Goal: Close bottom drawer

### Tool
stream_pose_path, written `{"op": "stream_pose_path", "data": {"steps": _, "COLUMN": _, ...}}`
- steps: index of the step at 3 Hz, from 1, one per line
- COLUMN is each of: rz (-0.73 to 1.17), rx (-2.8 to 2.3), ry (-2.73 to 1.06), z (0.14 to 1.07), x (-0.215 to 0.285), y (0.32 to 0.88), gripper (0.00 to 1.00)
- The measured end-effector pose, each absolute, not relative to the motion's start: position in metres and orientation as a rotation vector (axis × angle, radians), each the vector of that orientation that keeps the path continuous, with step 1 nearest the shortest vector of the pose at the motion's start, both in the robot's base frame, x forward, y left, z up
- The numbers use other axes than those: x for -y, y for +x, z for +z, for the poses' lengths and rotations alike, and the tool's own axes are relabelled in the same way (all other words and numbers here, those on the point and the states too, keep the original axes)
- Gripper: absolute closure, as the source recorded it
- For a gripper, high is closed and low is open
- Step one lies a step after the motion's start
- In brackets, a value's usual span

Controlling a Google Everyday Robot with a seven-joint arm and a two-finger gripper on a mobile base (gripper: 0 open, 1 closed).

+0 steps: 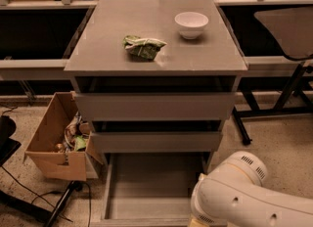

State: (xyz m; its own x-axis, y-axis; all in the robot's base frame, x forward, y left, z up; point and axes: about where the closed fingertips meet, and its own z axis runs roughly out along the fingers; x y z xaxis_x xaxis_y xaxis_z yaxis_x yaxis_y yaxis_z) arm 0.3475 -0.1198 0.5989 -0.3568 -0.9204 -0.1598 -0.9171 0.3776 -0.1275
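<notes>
Your gripper [198,222] hangs low, its state impossible to tell. The bottom drawer [146,196] stands open just left of it, probably so you can push the front.

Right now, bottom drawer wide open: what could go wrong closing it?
1. The gripper sits at the picture's lower edge, by the right end of the bottom drawer; an off-centre push might skew and jam it.
2. The white arm hangs close to the middle drawer front; following the push in, it may bump it.
</notes>
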Motion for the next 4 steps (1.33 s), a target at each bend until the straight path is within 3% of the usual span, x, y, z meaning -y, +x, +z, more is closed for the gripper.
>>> {"op": "stream_pose_path", "data": {"steps": 3, "rz": 0.097, "rx": -2.637, "ry": -1.686, "z": 0.388, "x": 0.163, "y": 0.338, "gripper": 0.0}}
{"op": "stream_pose_path", "data": {"steps": 4, "rz": 0.067, "rx": -2.619, "ry": -1.725, "z": 0.341, "x": 0.183, "y": 0.35, "gripper": 0.19}}
